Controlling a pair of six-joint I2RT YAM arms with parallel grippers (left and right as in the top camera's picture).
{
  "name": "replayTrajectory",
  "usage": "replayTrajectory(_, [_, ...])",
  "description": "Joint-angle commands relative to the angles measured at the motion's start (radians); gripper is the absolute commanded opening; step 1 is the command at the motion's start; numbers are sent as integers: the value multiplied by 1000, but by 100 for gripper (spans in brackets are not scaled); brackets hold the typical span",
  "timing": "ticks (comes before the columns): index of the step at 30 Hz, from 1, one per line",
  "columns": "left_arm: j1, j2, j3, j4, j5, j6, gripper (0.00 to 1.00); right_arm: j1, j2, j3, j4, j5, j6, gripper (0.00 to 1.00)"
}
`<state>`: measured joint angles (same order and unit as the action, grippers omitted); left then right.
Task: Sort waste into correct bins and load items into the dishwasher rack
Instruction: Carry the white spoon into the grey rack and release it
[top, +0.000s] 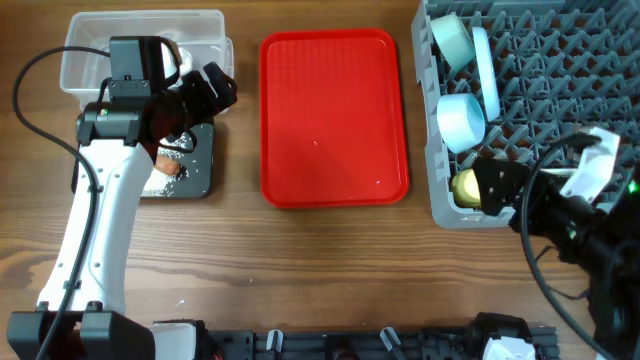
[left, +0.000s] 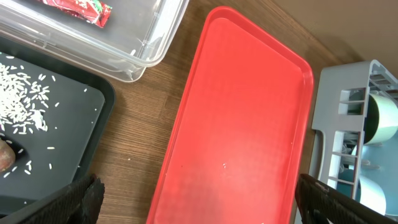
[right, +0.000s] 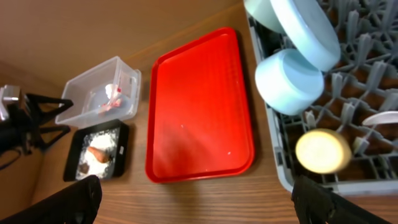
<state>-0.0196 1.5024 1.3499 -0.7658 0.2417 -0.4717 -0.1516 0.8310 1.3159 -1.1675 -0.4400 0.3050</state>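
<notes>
The grey dishwasher rack (top: 560, 120) at the right holds two light blue bowls (top: 452, 40) (top: 462, 120), a pale plate (top: 487, 70) on edge and a yellow cup (top: 467, 187) in its front left corner. My right gripper (top: 497, 186) is well above the rack and stands open and empty (right: 199, 205); the cup (right: 322, 151) looks blurred. My left gripper (top: 222, 86) hangs open and empty (left: 202, 205) between the bins and the red tray (left: 242, 124). The clear tub (left: 149, 37) holds a red wrapper (left: 81, 7). The black tray (left: 74, 124) holds rice (left: 18, 106), a carrot (right: 98, 153) and a brown lump (right: 84, 167).
The flat red tray (top: 335, 115) lies bare in the middle of the wooden table, between the bins and the rack. A white object (right: 380, 118) lies among the rack's pegs at the right. Cables trail from both arms near the front edge.
</notes>
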Motion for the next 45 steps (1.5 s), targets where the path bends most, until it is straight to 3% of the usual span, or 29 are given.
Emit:
replayTrajectory(1, [-3, 2, 10, 0, 4, 20, 100, 0, -18, -2, 2, 79, -115, 99])
replayTrajectory(5, [-3, 2, 10, 0, 4, 20, 100, 0, -15, -2, 20, 111, -244, 100])
replayTrajectory(10, [-3, 2, 10, 0, 4, 20, 100, 0, -20, -93, 185, 99, -241, 100])
replayTrajectory(15, [-3, 2, 10, 0, 4, 20, 100, 13, -186, -433, 610, 164, -86, 100])
replayTrajectory(17, [-3, 2, 10, 0, 4, 20, 100, 14, -277, -580, 746, 163, -96, 100])
replayTrajectory(25, [-3, 2, 10, 0, 4, 20, 100, 14, -622, -1003, 948, 178, -223, 100])
replayTrajectory(33, [-3, 2, 10, 0, 4, 20, 100, 18, -774, -1261, 1212, 185, -224, 100])
replayTrajectory(45, [-3, 2, 10, 0, 4, 20, 100, 31, -829, -1311, 1190, 181, -223, 100])
